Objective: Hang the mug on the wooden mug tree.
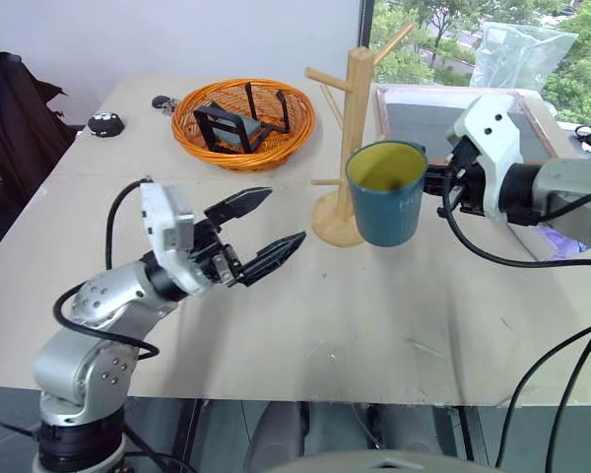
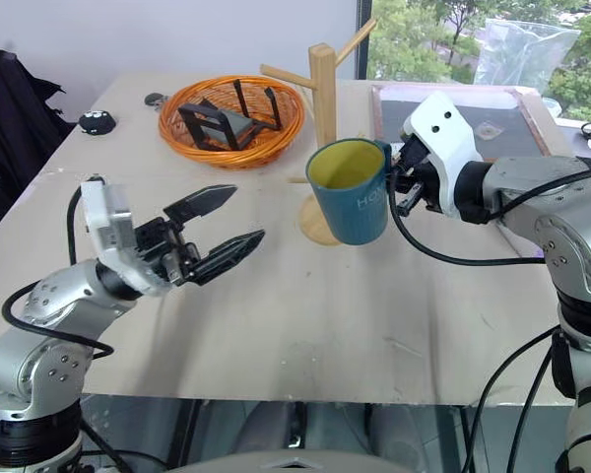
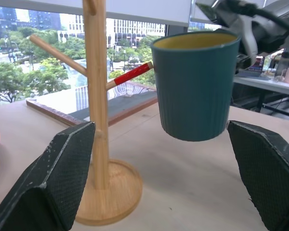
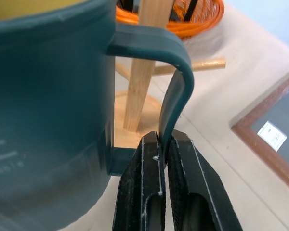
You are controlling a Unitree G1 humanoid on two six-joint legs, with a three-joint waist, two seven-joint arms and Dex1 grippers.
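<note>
The blue-teal mug [image 1: 386,194] with its yellow inside hangs upright in the air, just in front of and right of the wooden mug tree [image 1: 356,89]. My right gripper [image 4: 164,144] is shut on the mug's loop handle [image 4: 176,91], pinching its lower part. The tree's round base [image 3: 111,192] rests on the table; a red-tipped peg [image 3: 131,74] points toward the mug. My left gripper [image 1: 261,229] is open and empty over the table, left of the mug, fingers [image 3: 58,178] aimed at the tree and mug.
An orange wicker basket [image 1: 192,123] holding black items stands behind the left arm. A wood-framed dark tray [image 1: 394,91] lies at the back right, a clear plastic bag [image 1: 517,54] beyond it. Small black objects [image 1: 105,123] sit far left.
</note>
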